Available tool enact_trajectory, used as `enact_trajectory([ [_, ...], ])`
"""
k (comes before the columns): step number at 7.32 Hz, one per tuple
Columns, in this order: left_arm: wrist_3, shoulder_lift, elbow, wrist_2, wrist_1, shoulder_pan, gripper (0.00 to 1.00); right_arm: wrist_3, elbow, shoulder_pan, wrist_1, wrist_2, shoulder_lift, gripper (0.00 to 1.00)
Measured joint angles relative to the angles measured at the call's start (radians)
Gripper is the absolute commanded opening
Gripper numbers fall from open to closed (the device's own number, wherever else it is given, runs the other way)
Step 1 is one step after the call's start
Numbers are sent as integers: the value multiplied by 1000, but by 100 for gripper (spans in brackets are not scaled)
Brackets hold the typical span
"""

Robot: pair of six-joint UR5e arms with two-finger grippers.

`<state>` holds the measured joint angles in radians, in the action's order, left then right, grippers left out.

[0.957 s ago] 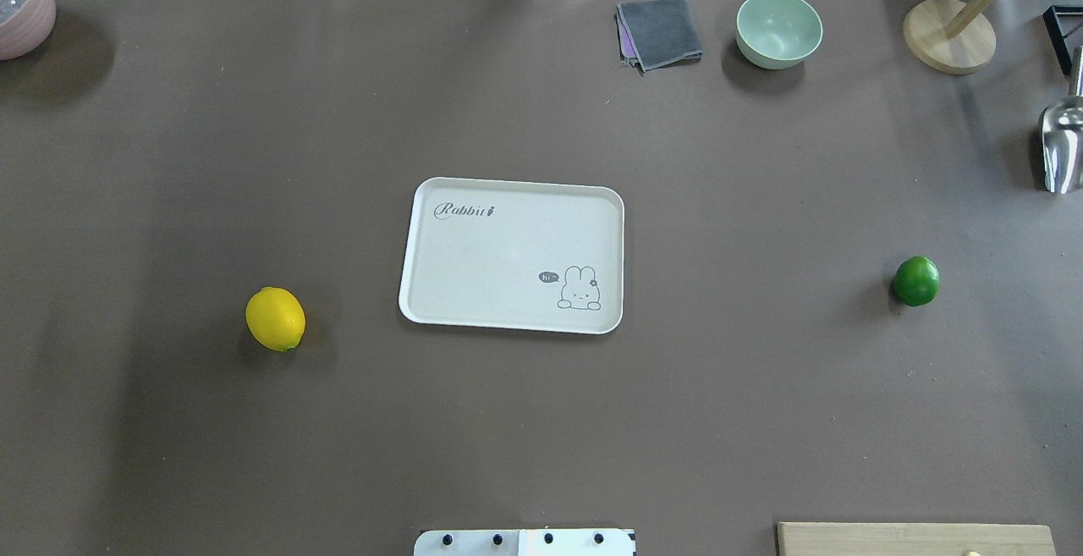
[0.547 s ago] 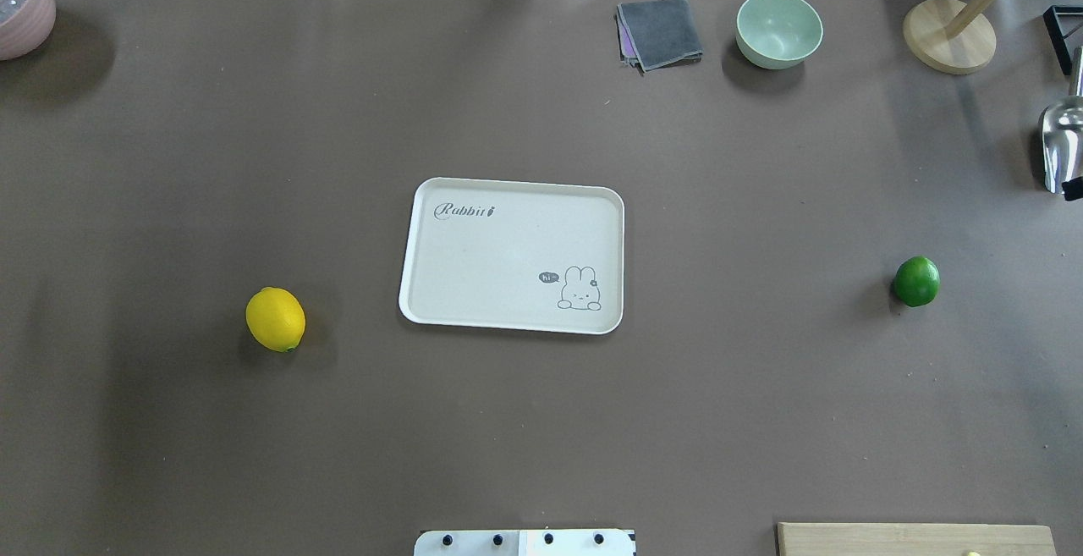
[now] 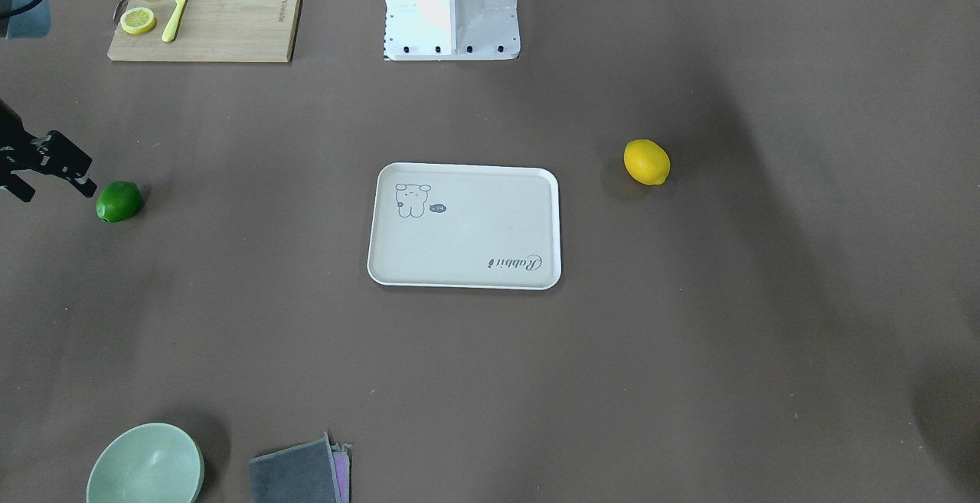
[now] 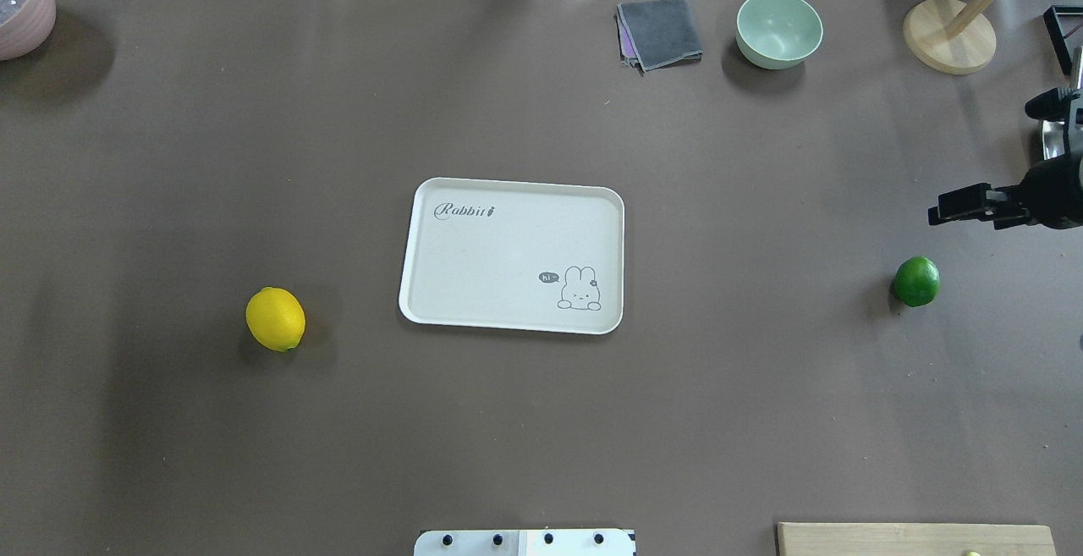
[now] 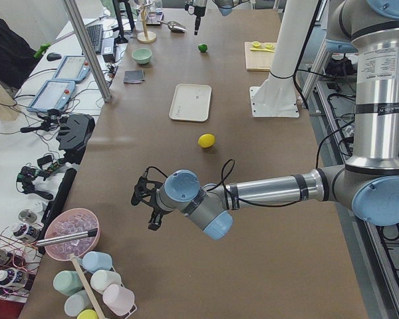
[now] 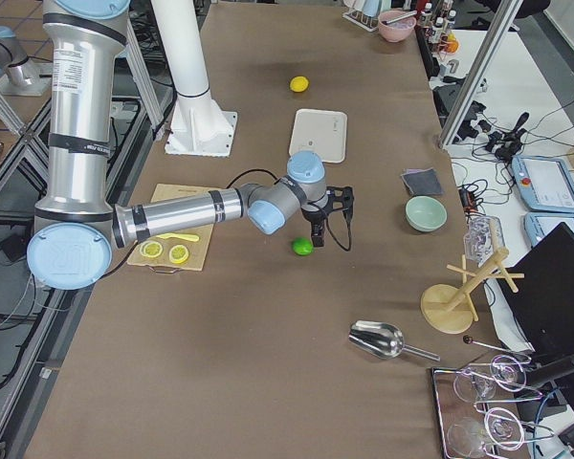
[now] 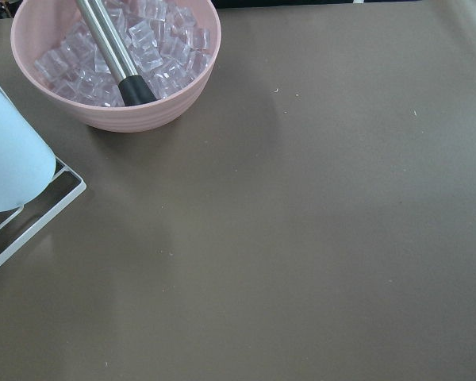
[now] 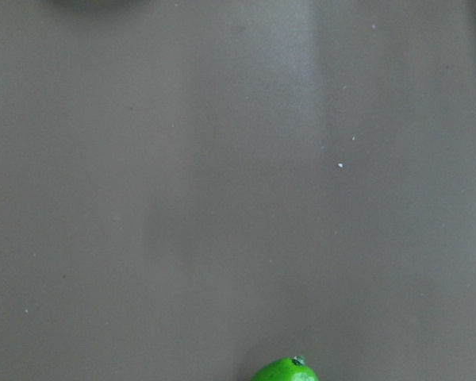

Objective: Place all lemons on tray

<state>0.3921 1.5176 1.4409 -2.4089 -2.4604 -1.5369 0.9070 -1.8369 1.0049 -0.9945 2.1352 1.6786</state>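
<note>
As the robot's right arm swings in from the side, the right tool (image 3: 55, 191) now hangs above the surface (image 4: 761, 421) just beside the green lemon (image 3: 119, 201), a spot that showed no arm a second ago. Its fingers appear to stand apart with nothing between them, though the frame edge cuts the tool in both fixed views. In the tool's own camera the green fruit peeks in only at the bottom edge, so the tool seems not yet centred over it. The tray (image 4: 508, 243) lies well apart from this tool, toward the middle of the surface, and holds no fruit. The yellow lemon (image 4: 275, 319) sits beyond the tray's far side, untouched. The left tool (image 5: 148, 207) hovers far from both fruits, near a pink bowl (image 7: 159, 107) of ice cubes. Its fingers are wide apart. The right arm's arrival suggests the green lemon is the first pick, and both placements remain to be done.
</note>
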Motion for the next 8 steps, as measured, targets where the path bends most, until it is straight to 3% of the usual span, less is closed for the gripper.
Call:
enact_trajectory([
  [4, 5, 13, 0, 1, 1, 0, 98, 45, 110, -98, 17, -75, -39, 100],
  [8, 5, 43, -6, -2, 9, 0, 98, 51, 124, -155, 7, -104, -36, 100],
])
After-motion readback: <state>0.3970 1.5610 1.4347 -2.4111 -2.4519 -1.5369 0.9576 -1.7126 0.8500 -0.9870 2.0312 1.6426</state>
